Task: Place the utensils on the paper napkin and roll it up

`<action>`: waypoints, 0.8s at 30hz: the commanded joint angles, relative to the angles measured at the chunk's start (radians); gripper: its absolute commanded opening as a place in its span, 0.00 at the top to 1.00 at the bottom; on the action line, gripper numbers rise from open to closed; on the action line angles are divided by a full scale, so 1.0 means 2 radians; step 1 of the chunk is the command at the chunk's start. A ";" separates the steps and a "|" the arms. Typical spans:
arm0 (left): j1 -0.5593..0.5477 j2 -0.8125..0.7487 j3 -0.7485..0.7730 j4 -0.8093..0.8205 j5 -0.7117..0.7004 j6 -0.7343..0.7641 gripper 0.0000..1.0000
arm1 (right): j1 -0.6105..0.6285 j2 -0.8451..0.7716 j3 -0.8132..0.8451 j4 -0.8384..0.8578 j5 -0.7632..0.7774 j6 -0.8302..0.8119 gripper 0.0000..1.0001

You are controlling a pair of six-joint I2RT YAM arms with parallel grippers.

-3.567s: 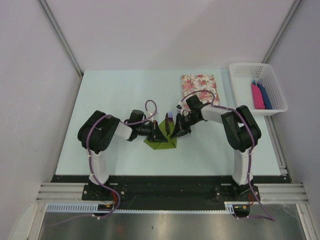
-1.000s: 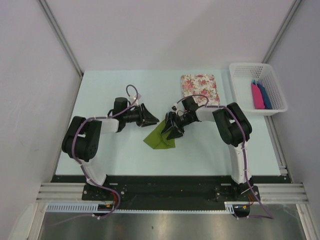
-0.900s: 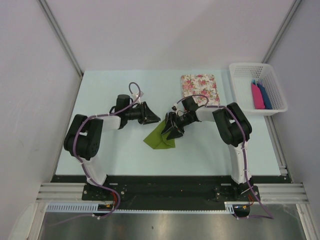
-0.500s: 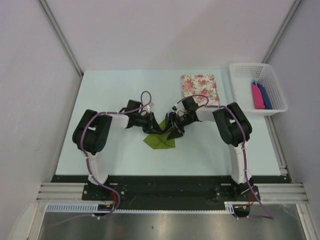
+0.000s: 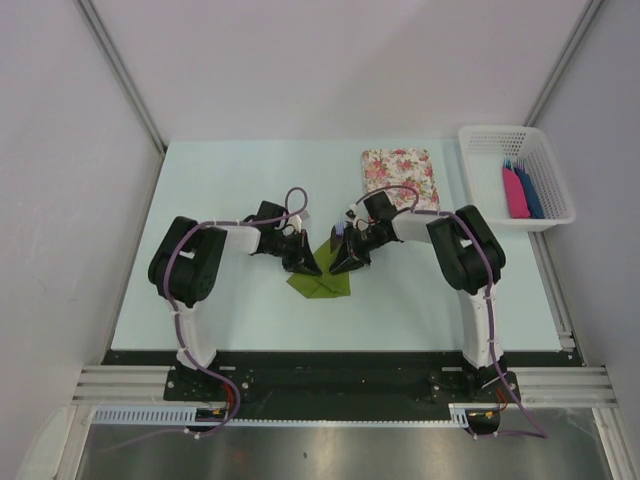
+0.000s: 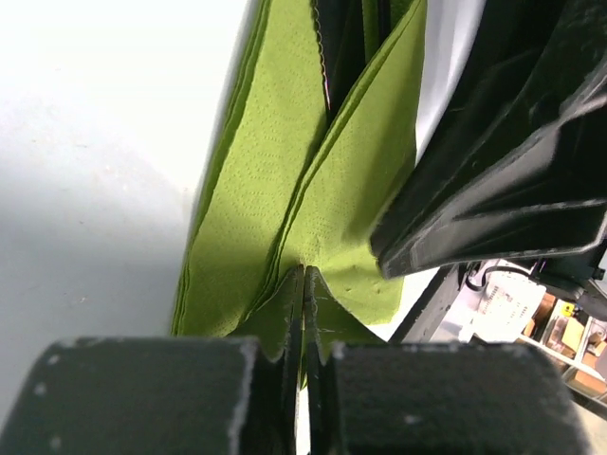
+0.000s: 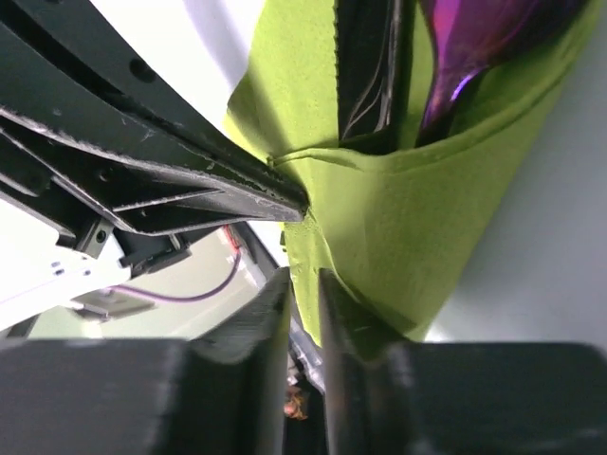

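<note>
The olive-green paper napkin (image 5: 322,281) lies folded mid-table, with the utensils tucked inside; a purple tip (image 5: 340,231) and a dark utensil poke out at its far end. In the right wrist view a glossy purple utensil (image 7: 469,43) and a dark one (image 7: 368,66) sit between the napkin's (image 7: 398,209) folds. My left gripper (image 5: 308,266) (image 6: 304,275) is shut on the napkin's (image 6: 275,180) left flap. My right gripper (image 5: 341,263) (image 7: 303,282) faces it from the right, jaws drawn narrow on the napkin's edge. The two grippers almost touch.
A pink-and-white floral mat (image 5: 399,172) lies at the back right of the table. A white basket (image 5: 472,160) at the far right holds a pink piece (image 5: 515,193) and a blue piece (image 5: 530,193). Grey walls close in both sides.
My left arm swung in from the left to the napkin, and its jaws closed on the flap. My right gripper's jaws narrowed onto the napkin's edge; that arm barely moved.
</note>
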State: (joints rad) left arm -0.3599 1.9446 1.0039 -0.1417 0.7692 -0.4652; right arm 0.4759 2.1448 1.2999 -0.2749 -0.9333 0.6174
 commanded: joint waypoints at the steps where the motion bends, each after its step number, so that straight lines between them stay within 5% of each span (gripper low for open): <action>1: 0.000 -0.010 0.005 -0.017 -0.043 0.030 1.00 | 0.000 -0.061 0.023 -0.007 0.046 -0.024 0.86; 6: 0.000 -0.014 0.002 -0.016 -0.041 0.029 1.00 | 0.014 -0.074 0.044 -0.037 0.123 -0.078 1.00; 24: 0.007 -0.025 -0.014 0.010 -0.037 0.019 1.00 | 0.053 -0.009 0.052 -0.080 0.236 -0.148 1.00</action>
State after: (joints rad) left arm -0.3595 1.9354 0.9993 -0.1402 0.7593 -0.4606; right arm 0.5770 2.0899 1.3975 -0.4046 -0.5385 0.3775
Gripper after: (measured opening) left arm 0.006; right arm 0.009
